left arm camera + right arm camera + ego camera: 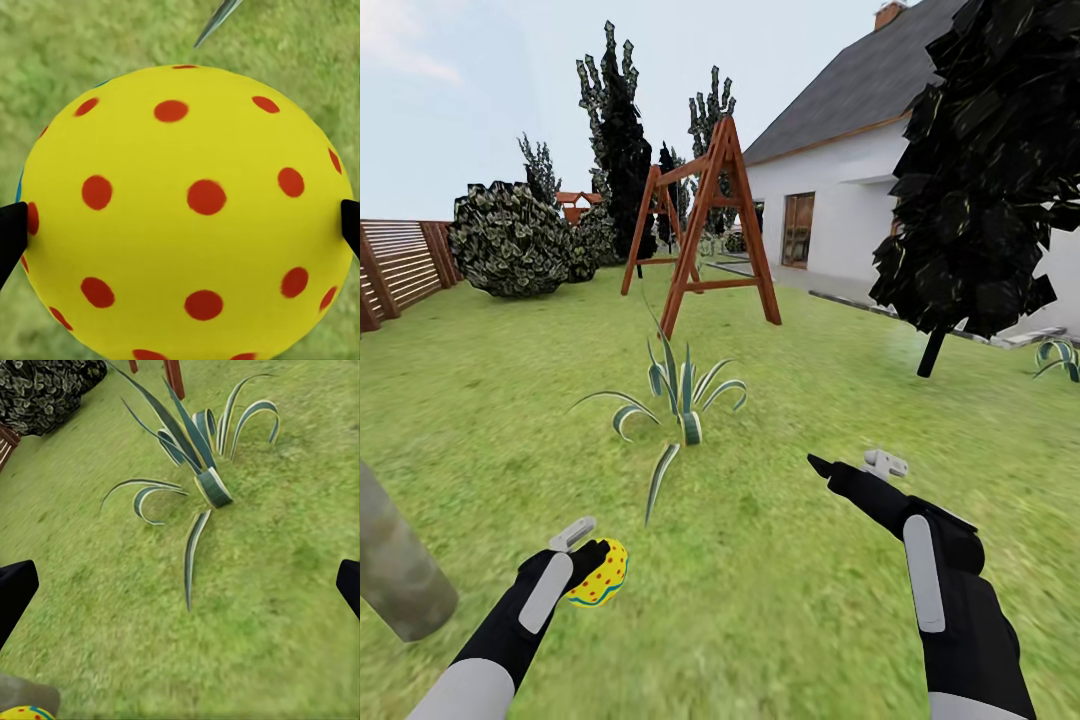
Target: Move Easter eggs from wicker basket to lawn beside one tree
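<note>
My left gripper (588,552) is shut on a yellow Easter egg (601,573) with red dots and a teal zigzag band, held a little above the lawn (760,600). In the left wrist view the egg (187,210) sits between the two dark fingertips (10,234). A pale grey-green mottled tree trunk (398,565) leans in close to the left of that arm. My right gripper (852,464) hovers open over the grass with nothing in it. In the right wrist view its dark fingertips (15,592) stand far apart, and the egg (25,712) and trunk (22,691) show at one corner. The wicker basket is out of view.
A striped spiky plant (682,395) grows just ahead of both grippers. Beyond it stand a wooden swing frame (705,225), a round bush (510,240) and a slatted fence (400,265) on the left. A white house (840,200) and a dark-leaved tree (980,170) are on the right.
</note>
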{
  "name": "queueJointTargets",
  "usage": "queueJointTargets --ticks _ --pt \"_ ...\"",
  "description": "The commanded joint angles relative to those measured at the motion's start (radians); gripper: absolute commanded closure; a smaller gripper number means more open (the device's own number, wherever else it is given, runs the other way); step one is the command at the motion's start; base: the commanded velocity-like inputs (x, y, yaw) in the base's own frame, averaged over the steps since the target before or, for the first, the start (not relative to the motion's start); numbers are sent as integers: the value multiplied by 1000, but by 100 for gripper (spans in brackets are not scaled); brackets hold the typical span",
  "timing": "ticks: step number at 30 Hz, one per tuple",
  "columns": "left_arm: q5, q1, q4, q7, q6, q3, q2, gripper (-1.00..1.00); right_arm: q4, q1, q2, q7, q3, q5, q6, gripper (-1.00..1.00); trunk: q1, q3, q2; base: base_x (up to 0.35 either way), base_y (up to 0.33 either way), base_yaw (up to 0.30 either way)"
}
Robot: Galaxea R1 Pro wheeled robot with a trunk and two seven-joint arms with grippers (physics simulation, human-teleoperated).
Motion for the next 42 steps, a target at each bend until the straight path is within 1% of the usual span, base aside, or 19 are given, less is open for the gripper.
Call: queueJointTargets --ticks 1,25,31,37,42 --pt "10 0 -2 8 3 0 0 100 -1 -1 1 8 -3 3 6 -100 4 -4 -8 0 0 0" --pt "10 0 -11 11 4 0 -1 100 0 -1 1 8 -3 2 5 -100 96 -80 -176 0 0 0" --pt "11 0 -19 9 4 0 0 100 -2 -1 0 8 -7 2 5 -100 119 -98 -218 0 0 0" --pt "11 0 -20 10 4 0 3 100 -4 -1 1 8 0 2 5 -100 142 -117 -260 0 0 0" --pt "10 3 -27 10 3 0 4 100 -9 -1 0 8 -4 2 5 -100 161 -133 -295 0 0 0"
